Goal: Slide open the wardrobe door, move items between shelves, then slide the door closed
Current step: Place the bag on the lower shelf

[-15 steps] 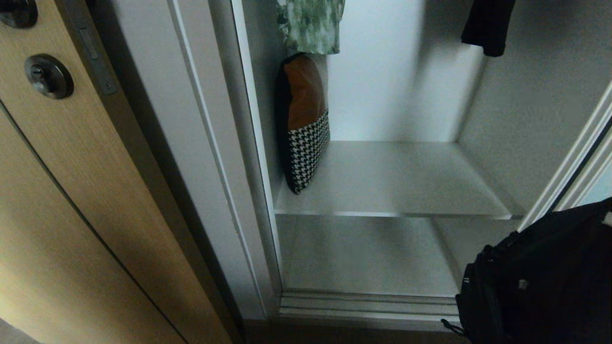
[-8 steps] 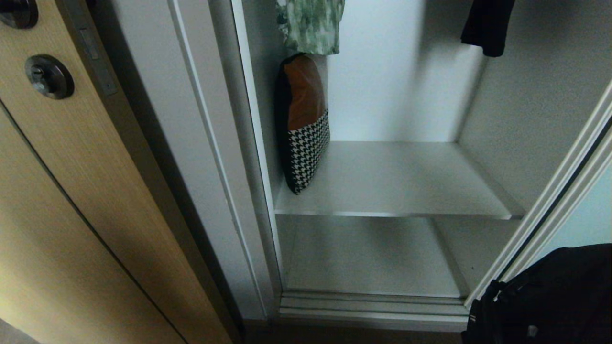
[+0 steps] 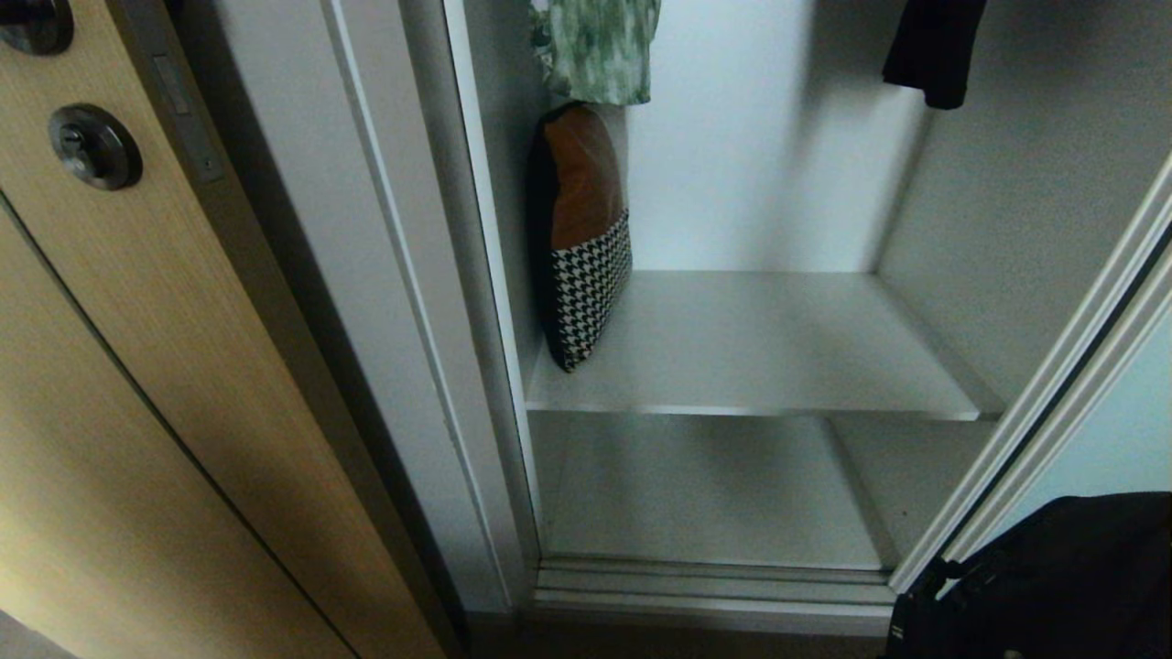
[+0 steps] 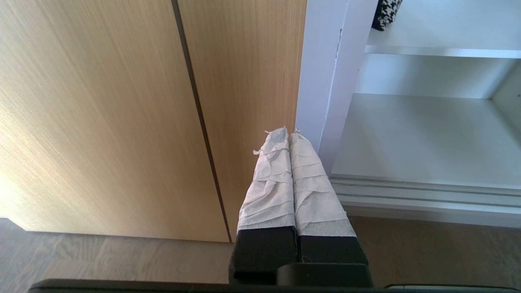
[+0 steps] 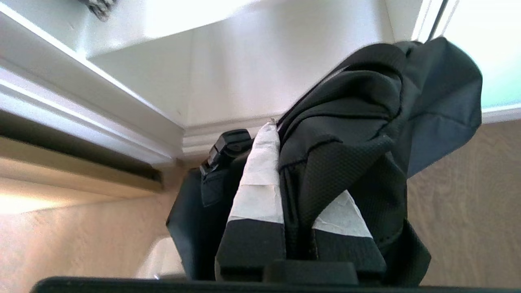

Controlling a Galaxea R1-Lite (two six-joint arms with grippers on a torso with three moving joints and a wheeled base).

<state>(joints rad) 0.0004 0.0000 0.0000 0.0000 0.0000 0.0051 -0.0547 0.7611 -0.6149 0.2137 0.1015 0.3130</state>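
Right gripper (image 5: 299,195), its fingers wrapped in creased white tape, was clamped on a fold of the soft black fabric bag (image 5: 366,134), which was held in front of the wardrobe's bottom right corner, beside the frosted sliding wardrobe door (image 3: 1122,430). Both flat white shelves (image 3: 751,343) were bare except for the houndstooth-and-brown cloth piece (image 3: 586,265), propped upright against the left wall of the upper board. Left gripper (image 4: 290,136) was parked with its taped fingers pressed together before the grained wood door (image 4: 122,114). Compared with one second before, the bag was seen lower and further right in the head view.
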